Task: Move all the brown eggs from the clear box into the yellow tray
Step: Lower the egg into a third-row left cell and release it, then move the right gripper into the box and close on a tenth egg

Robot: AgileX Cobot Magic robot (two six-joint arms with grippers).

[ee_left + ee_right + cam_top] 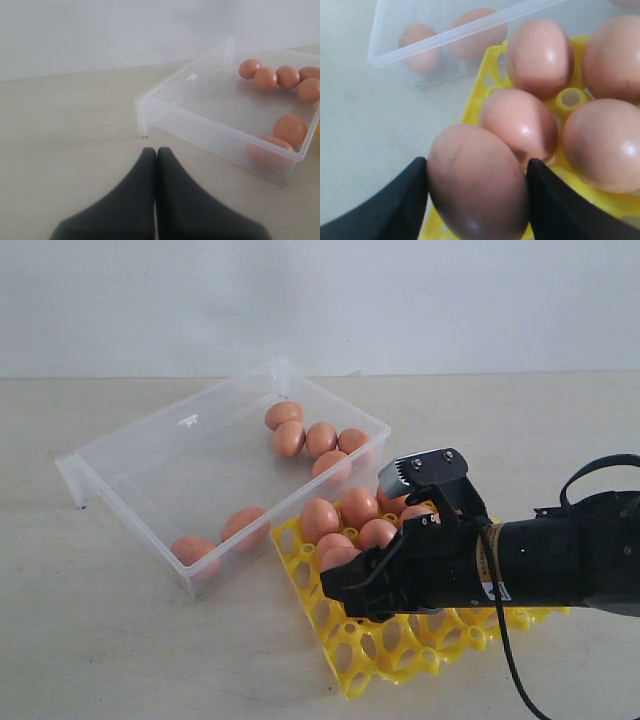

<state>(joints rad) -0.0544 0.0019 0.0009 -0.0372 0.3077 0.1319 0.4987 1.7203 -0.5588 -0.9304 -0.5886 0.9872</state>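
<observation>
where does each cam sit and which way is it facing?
Exterior: off-arm, looks down at clear box and yellow tray; right arm and right hand show.
Left wrist: behind the shut left hand, facing the box.
Right wrist: looks past its hand at the gripped brown egg.
Shared: exterior and left wrist both show the box's eggs.

On your counter (120, 640) the box (190, 460) lies left of centre, and the egg tray (400, 655) lies just beside its near-right wall, further right and closer to the front. Inside the box, five eggs (320, 438) huddle in the far right corner — two more eggs (245, 523) lie apart from them against the near wall. In the tray, eggs (358, 506) fill the cups nearest the box. Your right pincer (476, 167) reaches in from the right over the tray's left edge, a single egg (475, 200) between its fingers, touching both. Your left pincer (156, 152) sits short of the box, counter between them.
</observation>
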